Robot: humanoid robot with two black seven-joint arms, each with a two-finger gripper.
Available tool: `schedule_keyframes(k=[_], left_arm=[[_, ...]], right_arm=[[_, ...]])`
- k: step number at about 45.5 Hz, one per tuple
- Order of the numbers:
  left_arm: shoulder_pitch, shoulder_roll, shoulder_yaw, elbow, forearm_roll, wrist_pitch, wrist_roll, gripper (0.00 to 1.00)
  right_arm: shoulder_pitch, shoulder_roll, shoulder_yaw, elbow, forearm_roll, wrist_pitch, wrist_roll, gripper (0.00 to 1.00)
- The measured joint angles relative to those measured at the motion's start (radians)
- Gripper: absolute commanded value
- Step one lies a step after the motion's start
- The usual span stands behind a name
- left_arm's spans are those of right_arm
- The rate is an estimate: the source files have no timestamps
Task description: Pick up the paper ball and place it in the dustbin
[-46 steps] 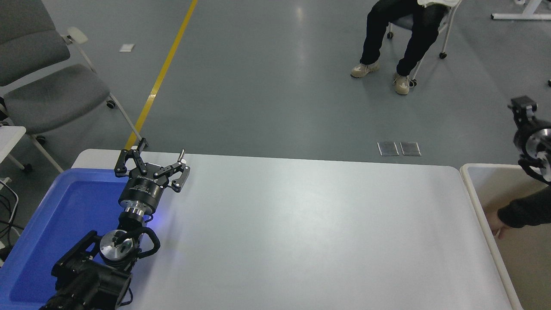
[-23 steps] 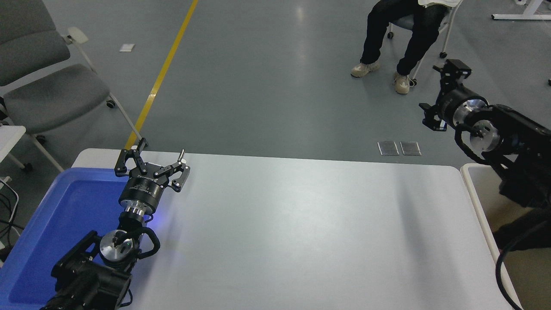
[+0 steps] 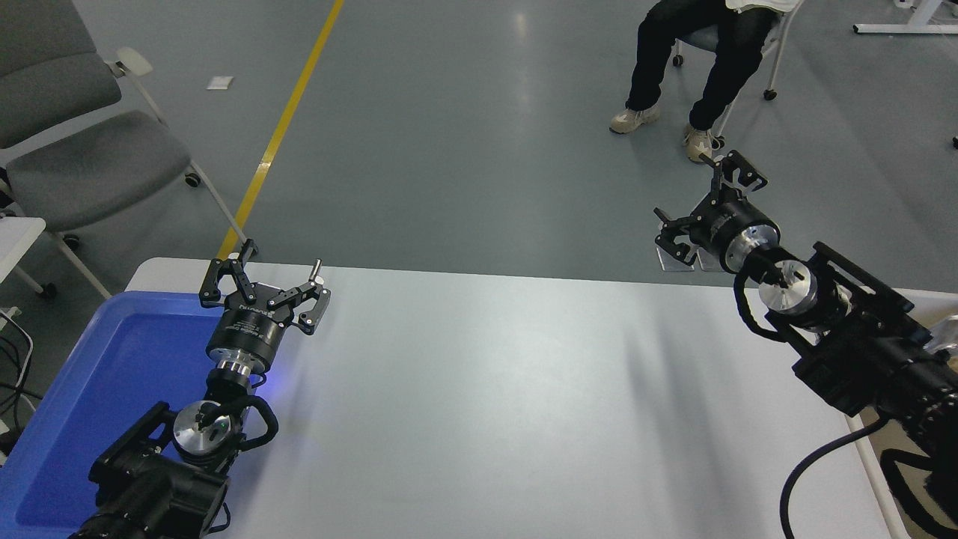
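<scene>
- while the left arm sits parked at the lower left, its left gripper (image 3: 263, 283) rests over the far edge of the blue tray (image 3: 112, 374); its jaws stand apart and hold nothing
- the right arm comes in from the right edge and reaches up and away across the table's (image 3: 486, 404) far right corner; its right gripper (image 3: 707, 206) hangs past the far edge, over the grey floor
- the right gripper's jaws are spread wide, with nothing between them
- the dustbin (image 3: 868, 449) stands just beside the table's right side; only a strip of its white rim and a bit of beige inside show, since the right arm covers most of it
- the paper ball is not visible anywhere; where it lies cannot be told
- a person (image 3: 703, 60) sits on a chair at the far side, only dark trousers and pale shoes showing
- a grey chair (image 3: 82, 157) stands at the far left, beside a yellow line (image 3: 284, 127) on the floor
</scene>
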Motion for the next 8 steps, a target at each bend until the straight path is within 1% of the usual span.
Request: schedule_keyframes(k=[8], left_arm=[[0.0, 0.0, 0.0, 0.0, 0.0, 0.0, 0.0, 0.99]], right_arm=[[-0.035, 0.006, 0.03, -0.023, 0.042, 0.035, 0.013, 1.0]])
